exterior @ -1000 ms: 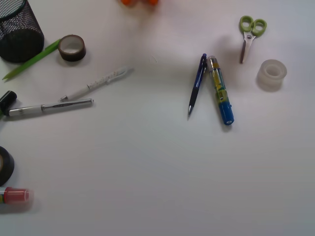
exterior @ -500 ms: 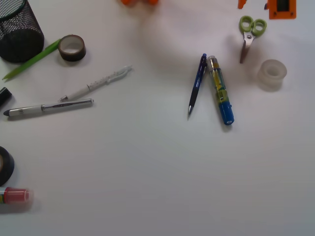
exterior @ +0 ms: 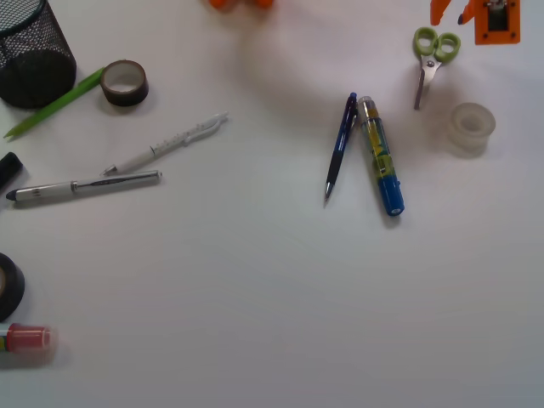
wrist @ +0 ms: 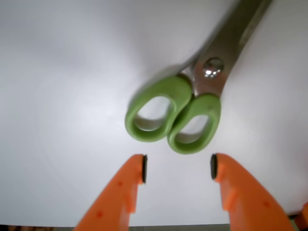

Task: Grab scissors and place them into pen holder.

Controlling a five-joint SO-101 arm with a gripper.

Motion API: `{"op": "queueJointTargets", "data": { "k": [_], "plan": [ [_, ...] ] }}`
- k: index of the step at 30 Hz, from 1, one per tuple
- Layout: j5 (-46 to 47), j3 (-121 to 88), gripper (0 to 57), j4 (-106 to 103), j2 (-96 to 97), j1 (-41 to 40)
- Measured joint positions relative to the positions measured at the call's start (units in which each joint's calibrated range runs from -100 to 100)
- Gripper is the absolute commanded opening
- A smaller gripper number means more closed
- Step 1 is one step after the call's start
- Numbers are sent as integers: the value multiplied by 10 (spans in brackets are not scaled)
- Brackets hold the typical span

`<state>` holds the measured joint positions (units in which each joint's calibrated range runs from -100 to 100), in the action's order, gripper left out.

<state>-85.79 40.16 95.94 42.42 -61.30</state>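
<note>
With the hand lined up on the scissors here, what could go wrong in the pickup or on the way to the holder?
1. The hand is open just short of the scissors, which lie flat; the fingers could close on the rounded green loops and slip off.
2. The clear tape roll sits close beside the scissors and could get bumped.
3. The pen holder is at the far corner, past the pens, so a loose grip might drop the scissors on the way.

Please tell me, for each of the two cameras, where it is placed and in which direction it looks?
Front: high above the table, looking down; the orange gripper shows at the top edge.
Wrist: on the arm behind the open gripper, looking past its fingertips at the table.
Shared: the scissors and the gripper.
</note>
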Motion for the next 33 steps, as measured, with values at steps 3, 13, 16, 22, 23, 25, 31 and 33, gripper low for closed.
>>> {"op": "queueJointTargets", "data": {
  "k": [3,13,16,22,23,25,31,33],
  "plan": [
    [4,0,171,-1,10,7],
    [6,2,154,-2,25,4],
    [6,2,154,-18,25,6],
    [6,2,154,-59,30,-10],
    [6,2,154,-58,30,-10],
    [6,2,154,-58,30,-4],
    [6,2,154,-47,30,2],
    [6,2,154,-48,30,-1]
  ]
}}
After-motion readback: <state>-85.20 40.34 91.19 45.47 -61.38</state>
